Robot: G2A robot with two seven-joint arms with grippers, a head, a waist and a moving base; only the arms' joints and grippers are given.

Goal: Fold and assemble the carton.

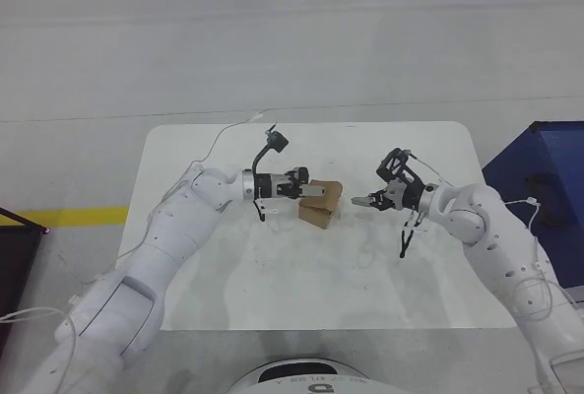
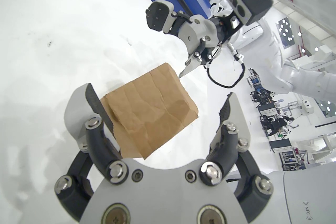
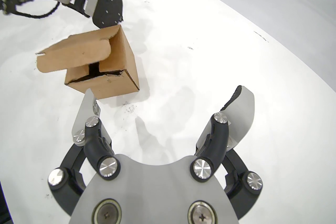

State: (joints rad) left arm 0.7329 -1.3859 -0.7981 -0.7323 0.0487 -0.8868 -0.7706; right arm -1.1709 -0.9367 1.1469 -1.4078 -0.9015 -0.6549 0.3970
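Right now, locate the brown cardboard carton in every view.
Top view: brown cardboard carton near the middle of the white table.
Left wrist view: carton close ahead of the camera.
Right wrist view: carton farther off, one flap sticking out.
Shared landmark: the white table.

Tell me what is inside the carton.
The carton has its flaps folded over one end; the narrow gaps between them show only darkness. Whether anything lies inside cannot be seen.

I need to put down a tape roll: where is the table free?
The table is bare between the carton and its robot-side edge, and along the far edge. The centre is crowded: left hand and right hand flank the carton.
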